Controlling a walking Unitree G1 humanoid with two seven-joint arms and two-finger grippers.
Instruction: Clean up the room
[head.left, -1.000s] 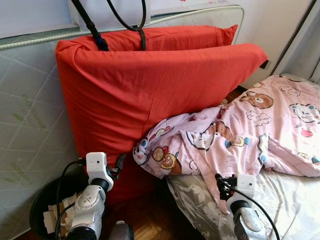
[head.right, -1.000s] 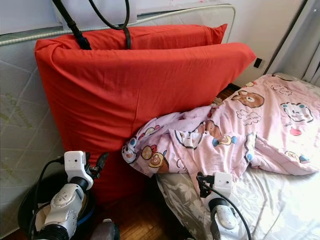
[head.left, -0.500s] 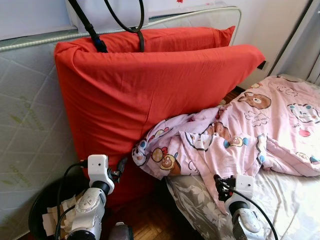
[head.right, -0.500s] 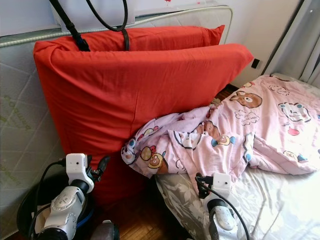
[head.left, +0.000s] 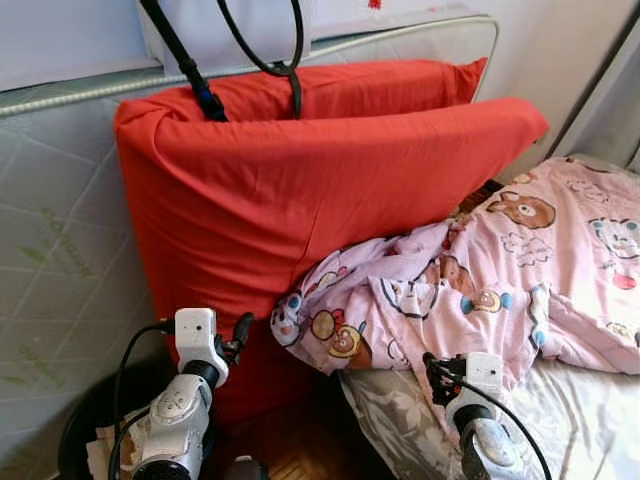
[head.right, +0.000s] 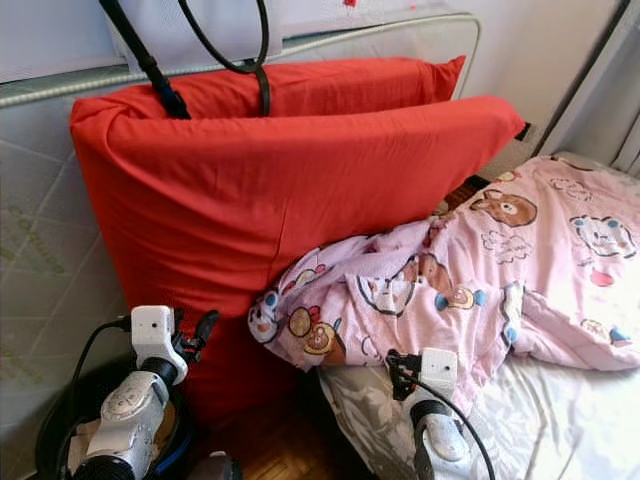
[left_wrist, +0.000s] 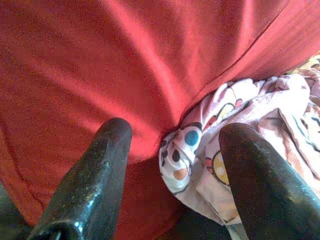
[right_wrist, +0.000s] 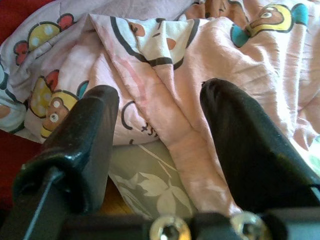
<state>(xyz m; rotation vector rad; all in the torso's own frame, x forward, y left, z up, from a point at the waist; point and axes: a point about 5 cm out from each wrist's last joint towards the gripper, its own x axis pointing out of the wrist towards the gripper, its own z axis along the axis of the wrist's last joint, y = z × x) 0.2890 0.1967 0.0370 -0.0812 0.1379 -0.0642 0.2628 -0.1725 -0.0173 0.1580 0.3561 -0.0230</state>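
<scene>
Since the earlier frame, the camera and both grippers have shifted. Left gripper (left_wrist: 172, 172), fingers spread and empty, faces the red cushion (head.left: 330, 190). Right gripper (right_wrist: 157, 150), likewise released, hovers near the pink cartoon blanket (head.left: 470, 290) hanging off the bed (head.left: 590, 420). Approach step; next, probably grasp the blanket edge.

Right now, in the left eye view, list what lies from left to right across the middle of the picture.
Quilted white mattress standing on edge → red cushion leaning on it → pink cartoon-print blanket spilling off the bed.
</scene>
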